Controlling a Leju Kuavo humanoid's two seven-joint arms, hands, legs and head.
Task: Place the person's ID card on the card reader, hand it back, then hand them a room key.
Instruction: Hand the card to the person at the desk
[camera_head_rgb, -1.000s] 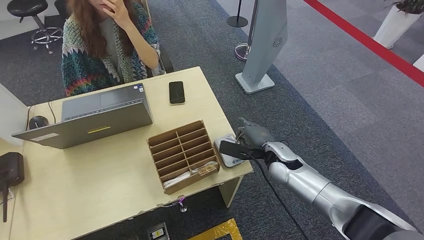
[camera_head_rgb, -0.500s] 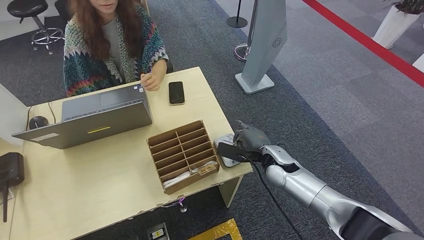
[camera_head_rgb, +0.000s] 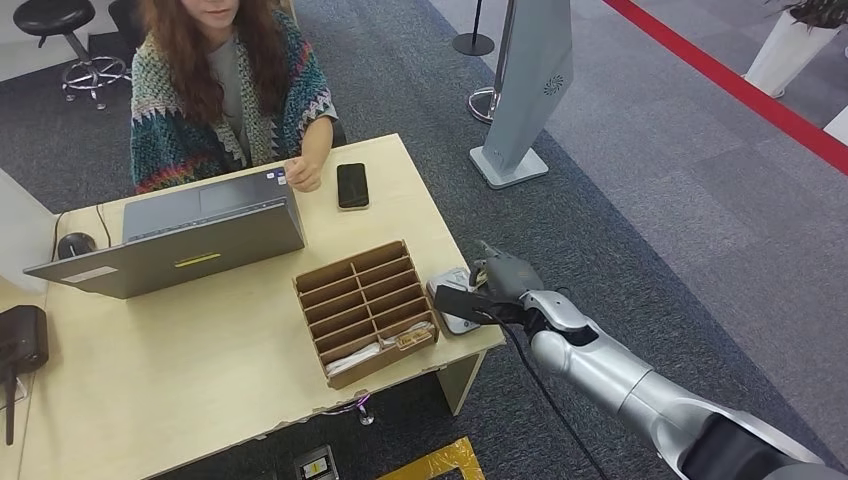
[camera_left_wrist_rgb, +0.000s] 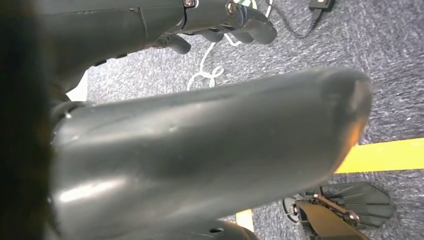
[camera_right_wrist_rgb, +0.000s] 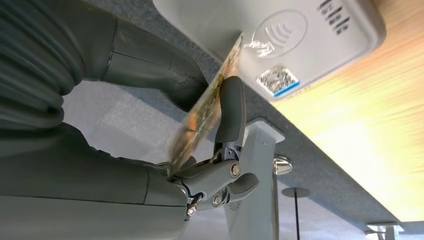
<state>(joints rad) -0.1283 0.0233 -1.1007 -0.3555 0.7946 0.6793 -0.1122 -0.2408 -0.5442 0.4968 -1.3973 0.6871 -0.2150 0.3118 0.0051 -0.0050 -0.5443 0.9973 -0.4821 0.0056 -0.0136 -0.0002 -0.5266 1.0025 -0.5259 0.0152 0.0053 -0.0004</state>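
Note:
My right hand (camera_head_rgb: 508, 275) pinches the ID card (camera_head_rgb: 458, 301) between thumb and a finger and holds it at an angle just over the grey-white card reader (camera_head_rgb: 462, 325) at the table's front right corner. In the right wrist view the card (camera_right_wrist_rgb: 207, 112) is tilted, its far edge touching or almost touching the reader (camera_right_wrist_rgb: 310, 40) near the contactless mark. A wooden divided box (camera_head_rgb: 366, 310) beside the reader holds pale cards (camera_head_rgb: 385, 345) in its front slots. My left hand (camera_left_wrist_rgb: 200, 150) hangs over carpet, holding nothing, with its fingers (camera_left_wrist_rgb: 225, 20) apart from the thumb.
A person (camera_head_rgb: 225, 80) sits behind the table (camera_head_rgb: 200, 370) with one hand resting by the laptop (camera_head_rgb: 190, 240). A black phone (camera_head_rgb: 353, 185) lies near that hand. A grey kiosk stand (camera_head_rgb: 530, 80) rises on the carpet to the right.
My right hand has carried the card slightly left and down onto the reader. The person has lowered a hand from the face to the table edge.

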